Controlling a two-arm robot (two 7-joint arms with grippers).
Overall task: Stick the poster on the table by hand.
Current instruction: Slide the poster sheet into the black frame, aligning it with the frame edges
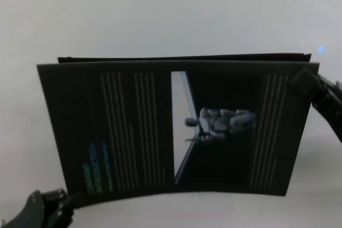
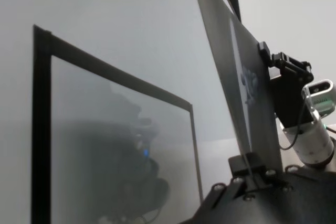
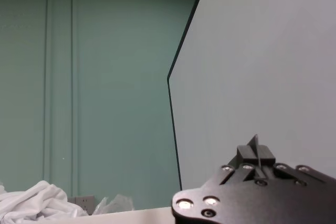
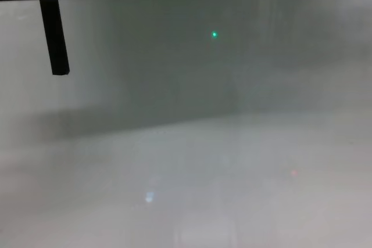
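Poster (image 1: 160, 132) hangs in the air above the table (image 1: 160, 14), not yet stuck down: the left gripper (image 1: 64, 202) pinches its near corner, the right gripper (image 1: 305, 81) clamps its far corner. Lowering and pressing it flat likely remain.

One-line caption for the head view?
Left gripper and right gripper hold the black poster by opposite corners above the table.

Black glossy poster (image 1: 160, 132) held raised above the pale table (image 1: 160, 14)
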